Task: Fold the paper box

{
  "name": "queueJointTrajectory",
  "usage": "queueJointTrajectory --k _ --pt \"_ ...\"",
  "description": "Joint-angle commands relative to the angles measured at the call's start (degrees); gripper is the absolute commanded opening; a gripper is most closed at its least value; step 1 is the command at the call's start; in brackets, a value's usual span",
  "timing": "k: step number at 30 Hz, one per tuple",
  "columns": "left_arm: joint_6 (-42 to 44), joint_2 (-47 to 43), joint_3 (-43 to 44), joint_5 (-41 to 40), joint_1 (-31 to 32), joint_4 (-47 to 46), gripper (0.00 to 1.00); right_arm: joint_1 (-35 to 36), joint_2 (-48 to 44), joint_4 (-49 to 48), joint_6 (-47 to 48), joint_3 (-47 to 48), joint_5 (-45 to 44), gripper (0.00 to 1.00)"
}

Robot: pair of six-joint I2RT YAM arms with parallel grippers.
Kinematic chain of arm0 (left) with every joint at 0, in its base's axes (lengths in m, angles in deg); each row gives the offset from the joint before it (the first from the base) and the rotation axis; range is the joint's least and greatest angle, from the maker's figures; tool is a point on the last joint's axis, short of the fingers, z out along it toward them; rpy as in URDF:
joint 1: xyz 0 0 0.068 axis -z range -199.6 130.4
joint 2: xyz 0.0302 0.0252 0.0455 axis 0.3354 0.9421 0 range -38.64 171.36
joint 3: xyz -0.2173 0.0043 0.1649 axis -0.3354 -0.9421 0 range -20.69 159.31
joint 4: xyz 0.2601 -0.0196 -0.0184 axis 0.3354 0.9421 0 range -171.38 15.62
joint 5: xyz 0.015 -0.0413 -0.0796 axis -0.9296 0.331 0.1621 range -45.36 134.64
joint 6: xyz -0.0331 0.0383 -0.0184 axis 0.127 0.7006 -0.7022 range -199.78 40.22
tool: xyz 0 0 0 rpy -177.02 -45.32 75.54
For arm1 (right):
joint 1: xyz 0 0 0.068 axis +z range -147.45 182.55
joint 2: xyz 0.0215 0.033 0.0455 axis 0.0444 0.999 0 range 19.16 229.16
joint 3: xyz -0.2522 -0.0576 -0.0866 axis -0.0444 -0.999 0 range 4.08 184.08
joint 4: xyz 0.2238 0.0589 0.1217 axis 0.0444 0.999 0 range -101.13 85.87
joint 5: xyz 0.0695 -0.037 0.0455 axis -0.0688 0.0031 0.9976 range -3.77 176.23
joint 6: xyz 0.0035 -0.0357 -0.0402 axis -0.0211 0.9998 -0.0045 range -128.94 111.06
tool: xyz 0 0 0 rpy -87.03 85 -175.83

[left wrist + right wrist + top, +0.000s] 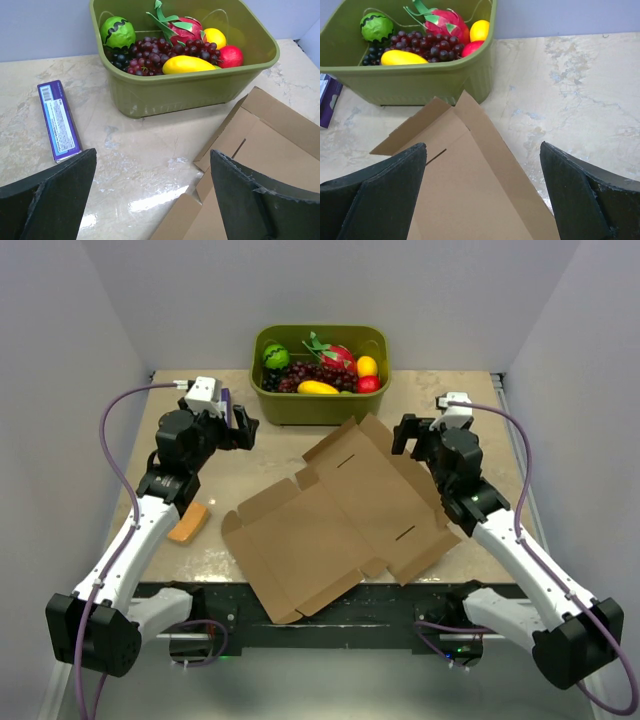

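The paper box (340, 515) is lying flat; left gripper (241, 426) and right gripper (405, 433) are hanging spread, empty.
It's looking light, stiff, creasable: I'm guessing an outer flap is offering the best pinch.

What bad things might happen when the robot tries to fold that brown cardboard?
The paper box lies unfolded with one corner over the near edge of the table, so a push might slide it off. Its far corner sits close to the green tub; a lifted flap might bump it. The left gripper and right gripper are open and empty, and a flat sheet on a shiny top may be hard to pinch.
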Motion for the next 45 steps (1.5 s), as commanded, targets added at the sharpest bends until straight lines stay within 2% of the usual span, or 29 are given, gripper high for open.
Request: queueJointTrajectory --k 1,13,15,20,24,27,28,32,39,45 --pt "-0.7 -0.7 0.8 -0.4 0.0 -1.2 1.0 0.0 -0.6 2.2 1.8 4.5 2.8 0.99" --pt "-0.4 -0.2 0.0 -0.6 0.0 0.2 1.0 -0.1 8.1 7.9 2.7 10.5 8.4 0.99" --pt "-0.3 0.0 -0.2 0.1 0.0 0.3 1.0 -0.1 10.5 11.4 4.6 13.4 9.0 0.98" --pt "1.4 0.0 -1.4 8.2 0.0 -2.4 1.0 -0.4 19.2 17.9 8.2 17.7 3.7 0.91" --pt "1.5 0.8 -2.6 14.7 0.1 -4.2 1.0 -3.0 24.0 18.2 14.7 18.8 2.2 0.9" --pt "1.9 1.6 -2.5 17.0 0.2 -4.5 0.98 -6.9 26.3 16.0 17.6 17.5 6.4 0.89" --pt "2.1 1.8 -2.4 17.2 0.3 -4.6 0.98 -8.3 26.6 13.4 18.4 16.8 11.5 0.89" --pt "2.6 1.8 -2.7 17.7 0.4 -4.8 0.98 -12.6 29.3 8.6 22.7 14.5 18.3 0.87" --pt "2.5 1.7 -3.2 19.3 0.7 -6.1 0.98 -18.0 38.1 12.1 25.8 18.8 34.8 0.81" --pt "2.8 1.9 -3.2 19.2 0.7 -5.9 0.98 -18.6 41.7 13.9 26.4 20.1 42.0 0.78"
